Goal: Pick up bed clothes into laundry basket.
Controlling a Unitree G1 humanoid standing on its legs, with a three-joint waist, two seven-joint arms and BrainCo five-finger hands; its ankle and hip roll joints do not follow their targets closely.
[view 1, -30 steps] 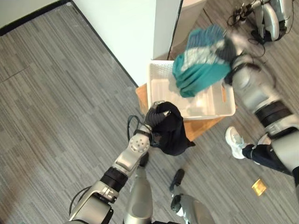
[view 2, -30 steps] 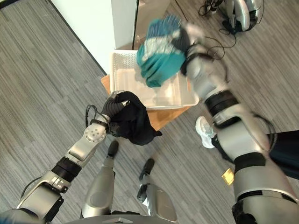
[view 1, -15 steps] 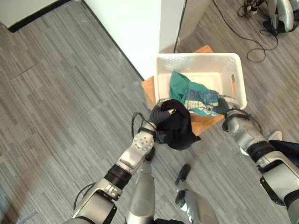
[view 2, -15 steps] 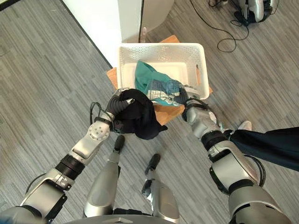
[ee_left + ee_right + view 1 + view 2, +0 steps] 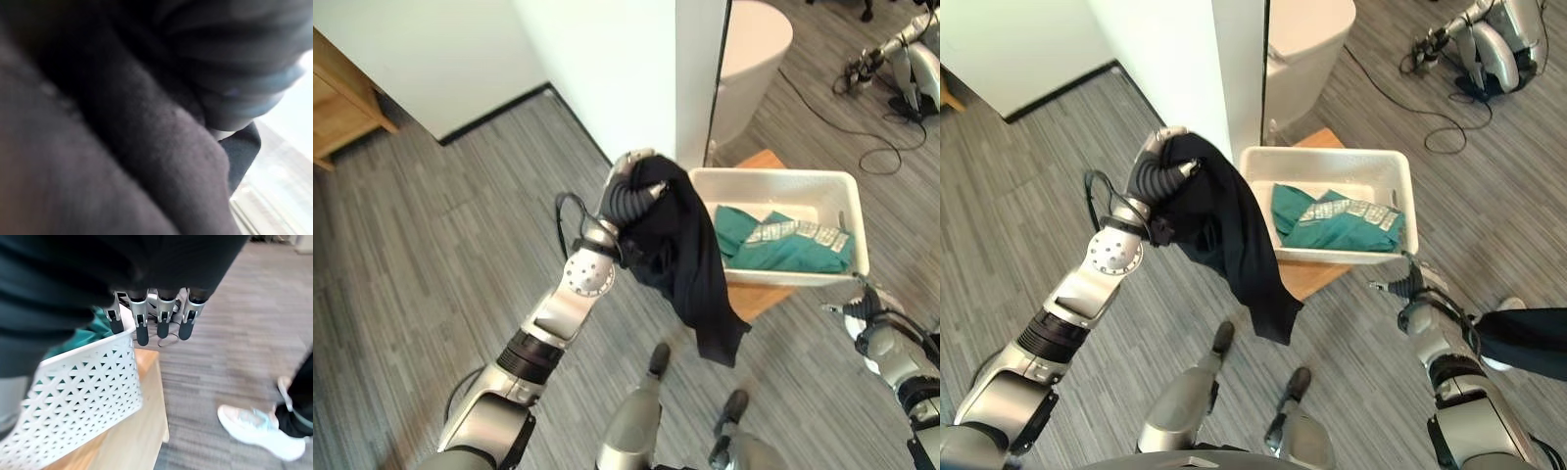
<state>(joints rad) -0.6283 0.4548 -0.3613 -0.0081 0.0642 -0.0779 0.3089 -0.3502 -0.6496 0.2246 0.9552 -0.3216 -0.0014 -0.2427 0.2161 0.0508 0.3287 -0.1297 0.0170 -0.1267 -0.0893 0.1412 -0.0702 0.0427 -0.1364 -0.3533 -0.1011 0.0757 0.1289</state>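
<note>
My left hand [image 5: 628, 192] is raised beside the white wall corner and shut on a black garment [image 5: 693, 266], which hangs long below it, left of the basket. That dark cloth [image 5: 146, 147] covers the left wrist view. The white laundry basket [image 5: 1327, 152] sits on a wooden stool [image 5: 1307, 279], with a teal garment [image 5: 1332, 221] lying inside it. My right hand [image 5: 1408, 286] is low by the basket's near right corner, open and holding nothing. Its straight fingers [image 5: 142, 328] point past the latticed basket wall [image 5: 73, 396].
A white wall corner [image 5: 636, 69] stands just behind the basket. A person's shoe [image 5: 259, 428] and dark trouser leg [image 5: 1528, 343] are on the floor at right. Another robot with cables [image 5: 1484, 44] lies at the far right. Wooden furniture [image 5: 337, 93] stands at far left.
My right hand has let go of the teal garment into the basket and drawn back below it. My left arm has lifted the black garment higher, so it hangs unfurled. The camera has shifted.
</note>
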